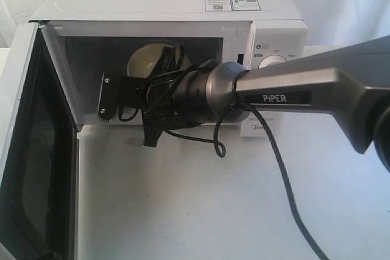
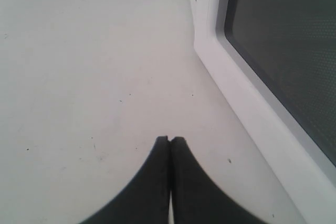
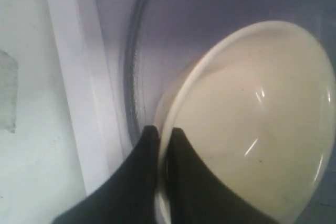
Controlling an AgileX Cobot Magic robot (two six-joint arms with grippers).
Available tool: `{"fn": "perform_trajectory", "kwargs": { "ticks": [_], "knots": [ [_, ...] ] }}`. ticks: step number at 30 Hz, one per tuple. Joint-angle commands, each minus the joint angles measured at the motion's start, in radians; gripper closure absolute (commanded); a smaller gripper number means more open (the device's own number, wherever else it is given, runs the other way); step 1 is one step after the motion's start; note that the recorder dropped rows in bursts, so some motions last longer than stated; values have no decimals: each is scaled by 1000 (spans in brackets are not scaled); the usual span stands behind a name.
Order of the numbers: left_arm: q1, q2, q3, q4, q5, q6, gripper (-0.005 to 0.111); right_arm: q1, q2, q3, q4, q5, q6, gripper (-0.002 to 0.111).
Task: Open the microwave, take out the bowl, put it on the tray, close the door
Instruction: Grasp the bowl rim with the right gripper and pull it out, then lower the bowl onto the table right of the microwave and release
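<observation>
Cream bowl (image 3: 252, 124) sits inside the microwave (image 1: 170, 4), near the middle of the cavity and over the glass turntable (image 3: 134, 77). In the exterior view it looks tipped, its mouth facing the near side. The door (image 1: 30, 150) stands swung wide open on the left.

Being round, the bowl has no long axis to line up with. What matters is its near rim, and that rim runs straight between the right fingers (image 3: 144, 150): one finger lies outside the wall, the other inside. They are drawn narrow, pinching the rim, so the hold looks made. The way out is back toward the near side, through the opening and over the table (image 1: 213, 211).

The right arm (image 1: 286, 89) reaches in from the right and is the only one at the bowl. The left fingers (image 2: 157, 166) are pressed together, holding nothing, over the table beside the open door. No tray is in view.
</observation>
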Motion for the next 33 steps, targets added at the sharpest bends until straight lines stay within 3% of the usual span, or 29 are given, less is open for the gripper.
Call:
{"fn": "perform_trajectory", "kwargs": {
  "ticks": [1,10,16,22,33],
  "knots": [
    [-8,-4,4,-3,3,-3,107,46,-38,-2,123,22,5,108],
    [-8,-4,4,-3,3,-3,107,147,-108,-2,344,375,5,108],
    [-8,-4,4,-3,3,-3,107,149,-164,2,575,465,2,108],
    [-8,-4,4,-3,3,-3,107,149,-180,42,604,626,0,108],
    [-8,-4,4,-3,3,-3,107,149,-325,354,744,584,47,108]
  ]
}}
